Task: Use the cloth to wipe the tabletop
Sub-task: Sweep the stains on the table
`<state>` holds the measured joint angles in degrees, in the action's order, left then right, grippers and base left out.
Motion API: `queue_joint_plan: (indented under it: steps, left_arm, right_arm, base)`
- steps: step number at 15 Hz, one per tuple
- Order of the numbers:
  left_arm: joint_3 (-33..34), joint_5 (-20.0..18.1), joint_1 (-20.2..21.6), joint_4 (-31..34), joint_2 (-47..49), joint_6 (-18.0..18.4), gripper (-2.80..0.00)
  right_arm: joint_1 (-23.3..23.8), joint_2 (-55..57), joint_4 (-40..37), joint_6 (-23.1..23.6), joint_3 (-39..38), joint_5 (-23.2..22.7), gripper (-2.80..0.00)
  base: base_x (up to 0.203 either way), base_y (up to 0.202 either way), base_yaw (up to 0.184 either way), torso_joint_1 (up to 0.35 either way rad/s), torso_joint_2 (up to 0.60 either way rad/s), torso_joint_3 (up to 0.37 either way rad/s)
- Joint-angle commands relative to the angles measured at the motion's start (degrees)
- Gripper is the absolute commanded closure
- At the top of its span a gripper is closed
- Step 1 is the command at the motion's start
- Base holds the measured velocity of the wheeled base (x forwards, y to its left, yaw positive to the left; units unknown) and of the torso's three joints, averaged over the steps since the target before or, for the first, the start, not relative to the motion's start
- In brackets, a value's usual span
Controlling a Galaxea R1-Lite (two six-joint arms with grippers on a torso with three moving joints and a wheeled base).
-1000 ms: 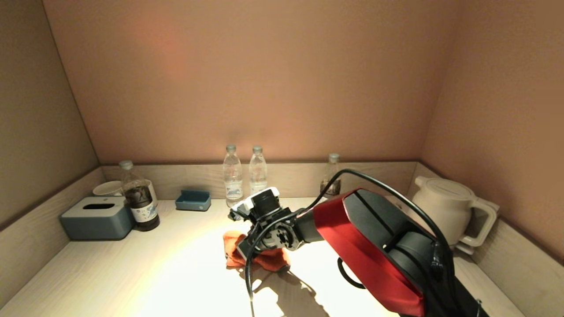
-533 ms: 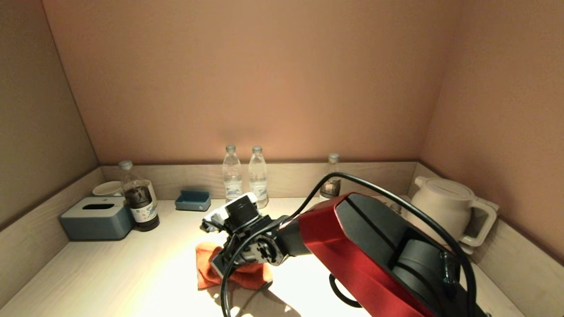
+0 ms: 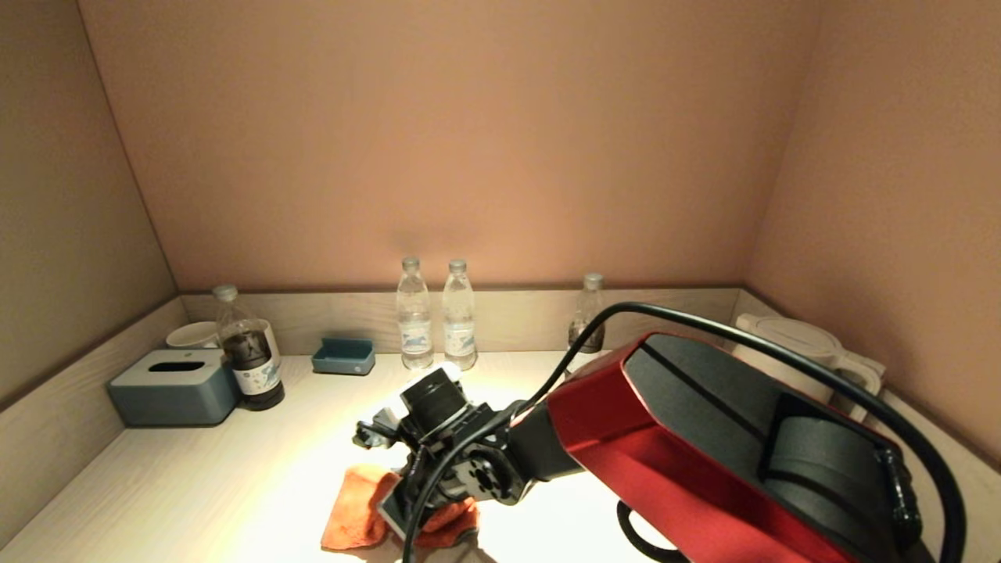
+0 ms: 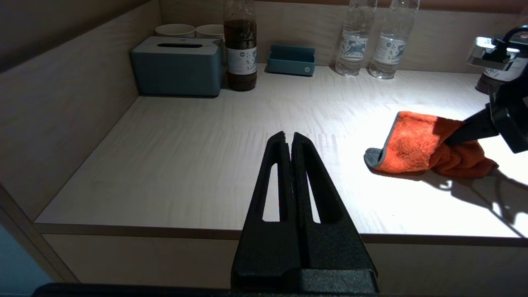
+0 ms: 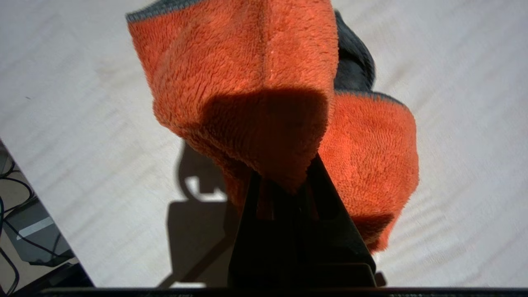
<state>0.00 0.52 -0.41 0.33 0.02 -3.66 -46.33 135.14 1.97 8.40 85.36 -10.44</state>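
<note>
One fuzzy orange terry cloth with grey edge trim (image 3: 356, 516) lies bunched on the pale wood-grain surface (image 3: 195, 485), near its front edge, pinched in the clenched black fingers of the right gripper (image 5: 284, 183). The left gripper (image 4: 287, 142) hangs before the front edge, its fingers pressed together on nothing. Along the back rim stand two clear plastic bottles (image 3: 413, 324), two dark-filled bottles (image 3: 249, 356), two pale round cups (image 4: 175, 30), one blue-grey tissue box (image 3: 172, 387), one small blue tray (image 3: 343, 356) and one cream kettle (image 3: 813, 344).

kettle (image 3: 790, 336) mostly hidden behind right arm (image 3: 704, 446), bottle labels unreadable
</note>
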Motion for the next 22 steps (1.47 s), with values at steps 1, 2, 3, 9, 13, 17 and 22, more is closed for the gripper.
queue_joint_plan:
  steps: [1,2,3,9,13,17,22]
  left_arm:
    - [0.0,0.0,0.0,0.0,0.0,0.0,0.00]
    - [0.0,0.0,0.0,0.0,0.0,0.0,0.00]
    - [0.0,0.0,0.0,0.0,0.0,0.0,0.00]
    - [0.0,0.0,0.0,0.0,0.0,0.0,0.00]
    - [0.0,0.0,0.0,0.0,0.0,0.0,0.00]
    - [0.0,0.0,0.0,0.0,0.0,0.0,0.00]
    - [0.0,0.0,0.0,0.0,0.0,0.0,0.00]
  right_arm:
    - [4.7,-3.3,3.4,0.4,-9.2,0.0,0.00]
    - [7.4,-4.6,4.6,0.7,-12.2,0.0,0.00]
    - [9.7,-5.8,5.7,1.1,-14.5,0.1,0.00]
    - [17.3,-11.0,8.3,3.2,-21.6,0.0,0.00]
    - [24.1,-18.3,8.2,5.8,-27.5,-1.7,0.00]
    - [29.1,-22.3,8.1,8.4,-32.0,-2.4,0.00]
    - [40.0,-28.1,7.7,9.9,-36.6,-4.6,0.00]
  base:
    - [0.000,0.000,0.000,0.000,0.00,0.000]
    - [0.000,0.000,0.000,0.000,0.00,0.000]
    - [0.000,0.000,0.000,0.000,0.00,0.000]
    - [0.000,0.000,0.000,0.000,0.00,0.000]
    - [0.000,0.000,0.000,0.000,0.00,0.000]
    - [0.000,0.000,0.000,0.000,0.00,0.000]
    - [0.000,0.000,0.000,0.000,0.00,0.000]
